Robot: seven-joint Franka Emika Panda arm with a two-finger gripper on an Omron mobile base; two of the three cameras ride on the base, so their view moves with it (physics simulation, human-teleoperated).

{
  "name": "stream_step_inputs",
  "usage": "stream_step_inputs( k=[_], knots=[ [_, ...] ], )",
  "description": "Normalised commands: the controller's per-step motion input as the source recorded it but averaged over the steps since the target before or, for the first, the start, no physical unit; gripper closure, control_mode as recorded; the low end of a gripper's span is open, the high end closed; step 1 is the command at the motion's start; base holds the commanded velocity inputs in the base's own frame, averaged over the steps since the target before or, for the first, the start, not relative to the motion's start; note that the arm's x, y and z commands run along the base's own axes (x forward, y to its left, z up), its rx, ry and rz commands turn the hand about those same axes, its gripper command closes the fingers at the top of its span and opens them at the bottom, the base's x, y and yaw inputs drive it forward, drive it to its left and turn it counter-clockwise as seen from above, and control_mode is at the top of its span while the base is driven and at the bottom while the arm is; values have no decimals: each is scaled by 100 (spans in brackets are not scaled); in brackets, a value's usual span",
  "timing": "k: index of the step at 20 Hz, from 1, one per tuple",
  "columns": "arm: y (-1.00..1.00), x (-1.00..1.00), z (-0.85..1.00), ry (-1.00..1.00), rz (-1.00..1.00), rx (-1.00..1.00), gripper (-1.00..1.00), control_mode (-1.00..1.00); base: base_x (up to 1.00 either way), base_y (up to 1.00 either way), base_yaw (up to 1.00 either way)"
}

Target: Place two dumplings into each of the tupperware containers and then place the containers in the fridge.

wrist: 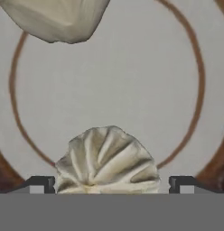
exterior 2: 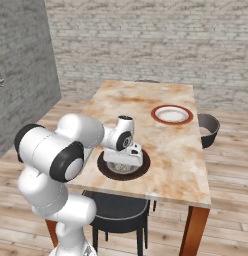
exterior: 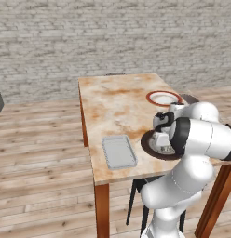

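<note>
The hand [wrist: 112,184] hangs low over the dark brown plate [exterior 2: 141,172] near the table's [exterior: 117,100] front edge, its two finger tips [wrist: 41,184] spread wide on either side of a pleated dumpling [wrist: 108,160] at the bottom centre of the hand view; they stand apart from its sides, so nothing is grasped. A second dumpling [wrist: 55,18] sits at the upper left of that view, cut off by the frame's top edge. In both base views the arm's wrist covers most of the plate, and the dumplings on it are hidden there. One tupperware container [exterior: 119,151] lies flat on the table, left of centre in the left base view, just beside the brown plate; whether anything lies inside is hard to tell. A red-rimmed plate [exterior 2: 172,114] rests farther back, partly blocked by the arm in the left base view. A dark chair [exterior 2: 210,129] is half hidden behind the table's right edge.
</note>
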Motion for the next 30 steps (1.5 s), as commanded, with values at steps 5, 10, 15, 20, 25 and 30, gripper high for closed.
stream_step_inputs(
  k=[5,10,15,20,25,30],
  knots=[
    [0,0,-23,8,0,0,100,-100,0,0,0],
    [2,-1,7,0,0,0,100,-100,0,0,0],
    [51,0,58,-5,0,0,100,-100,0,0,0],
    [97,-1,51,-1,1,0,100,-100,0,0,0],
    [100,6,12,0,4,0,100,-100,0,0,0],
    [100,26,1,0,3,0,100,-100,0,0,0]
  ],
)
